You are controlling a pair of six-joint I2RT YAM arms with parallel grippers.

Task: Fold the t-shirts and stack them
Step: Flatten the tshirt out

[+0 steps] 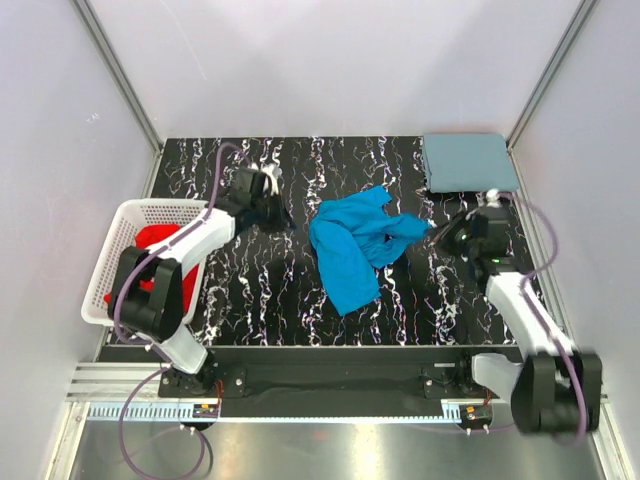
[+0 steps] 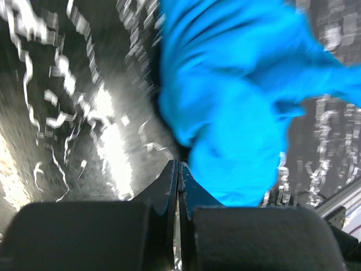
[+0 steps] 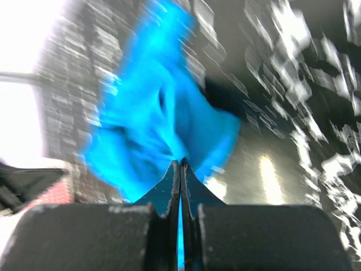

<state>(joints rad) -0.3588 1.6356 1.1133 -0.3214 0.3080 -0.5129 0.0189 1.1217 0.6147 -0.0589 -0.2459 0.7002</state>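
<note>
A bright blue t-shirt (image 1: 352, 245) lies crumpled on the middle of the black marbled table. My right gripper (image 1: 437, 233) is at the shirt's right edge. In the right wrist view its jaws (image 3: 181, 164) are shut with blue cloth (image 3: 152, 118) pinched between them. My left gripper (image 1: 287, 218) is a little left of the shirt and does not touch it. In the left wrist view it (image 2: 179, 165) is shut and empty, with the blue shirt (image 2: 237, 113) just beyond. A dusty grey-blue t-shirt (image 1: 468, 162) lies folded at the back right corner. Red t-shirts (image 1: 158, 240) lie in the basket.
A white lattice basket (image 1: 122, 228) stands at the table's left edge beside the left arm. The enclosure walls close in on three sides. A metal rail runs along the near edge under the arm bases.
</note>
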